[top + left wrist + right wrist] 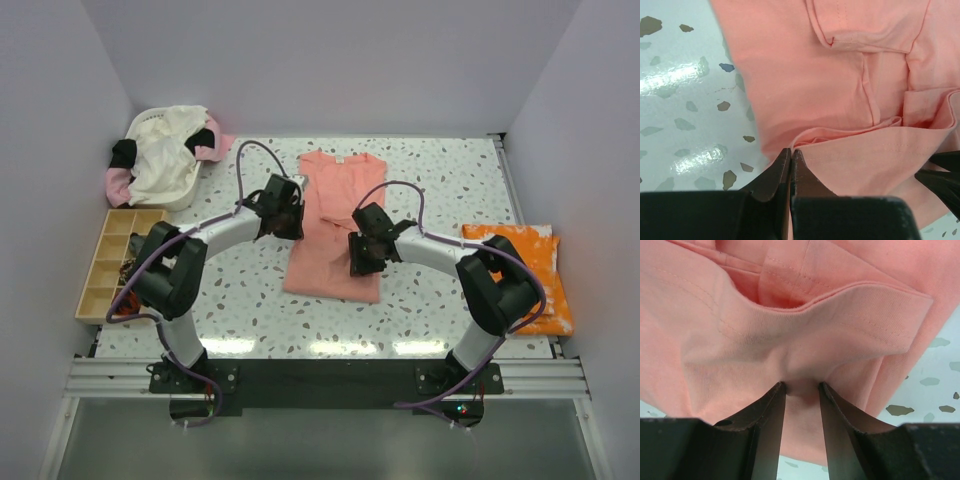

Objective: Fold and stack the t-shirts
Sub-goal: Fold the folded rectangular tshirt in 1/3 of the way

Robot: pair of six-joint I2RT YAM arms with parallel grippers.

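The pink shirt [335,215] lies lengthwise in the middle of the speckled table [450,190], collar at the far end, its sides folded in so it forms a narrow strip. The left gripper [283,222] sits at the strip's left edge; from its wrist camera the fingers [775,175] are pressed tight together with the hem of the shirt [840,75] pinched at their tips. The right gripper [362,255] is at the right edge, lower down, its fingers [770,425] clamped on a bunched pucker of pink cloth [790,340]. An orange shirt [520,270] lies folded at the table's right side. More shirts [165,155] are heaped in a basket [175,200] at the far left, with a wooden tray [100,265] nearer.
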